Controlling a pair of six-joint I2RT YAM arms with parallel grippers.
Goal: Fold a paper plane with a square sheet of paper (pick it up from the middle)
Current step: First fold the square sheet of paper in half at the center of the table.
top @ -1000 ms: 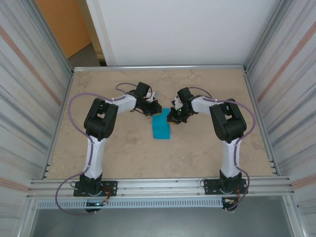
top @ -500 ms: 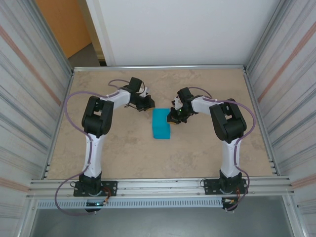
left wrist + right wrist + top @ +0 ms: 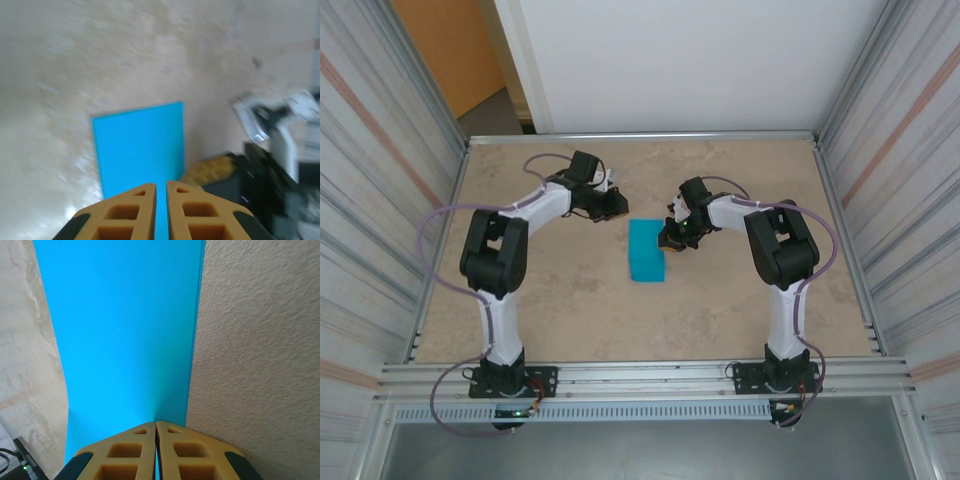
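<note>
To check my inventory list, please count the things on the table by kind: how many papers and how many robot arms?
paper: 1
arms: 2 (left arm, right arm)
Total: 3

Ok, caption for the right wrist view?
Shut right hand meets the edge of the blue paper lying flat on the table.
</note>
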